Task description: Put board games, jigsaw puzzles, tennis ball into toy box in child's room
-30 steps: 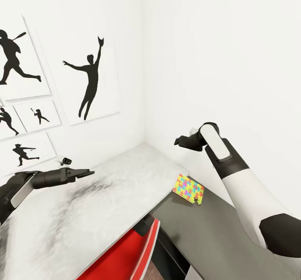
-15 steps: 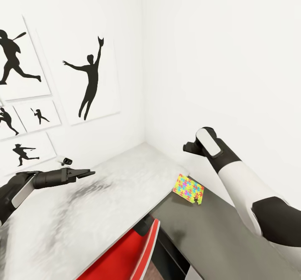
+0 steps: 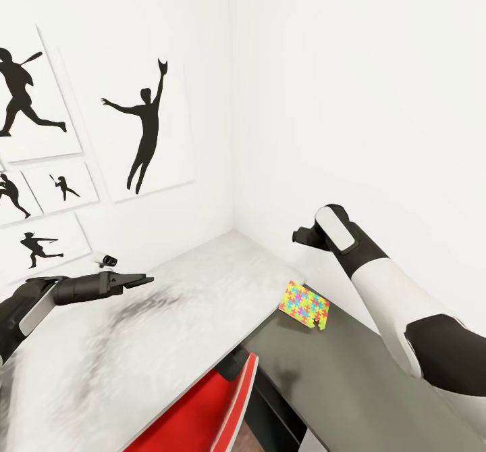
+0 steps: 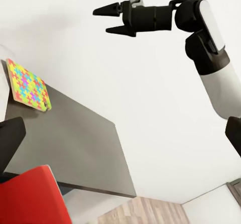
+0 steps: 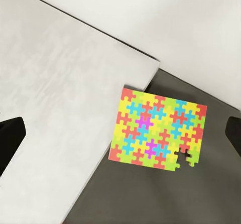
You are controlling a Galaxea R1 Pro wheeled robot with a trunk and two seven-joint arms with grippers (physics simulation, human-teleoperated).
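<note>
The white-and-black right arm hangs raised above the thin, flat multicoloured jigsaw puzzle slab [image 3: 304, 305], fingers [image 4: 111, 8] spread wide, the slab straddling the pale counter [image 3: 162, 323] edge and dark cabinet top [image 3: 337, 378], long axis left-right.

Head cam looks down into room corner, jigsaw puzzle [image 3: 304, 305] at 5 o'clock. Right wrist cam sits above puzzle [image 5: 157, 128], facing down. Left wrist cam faces sideways; shares puzzle [image 4: 27, 86] w/ both.
</note>
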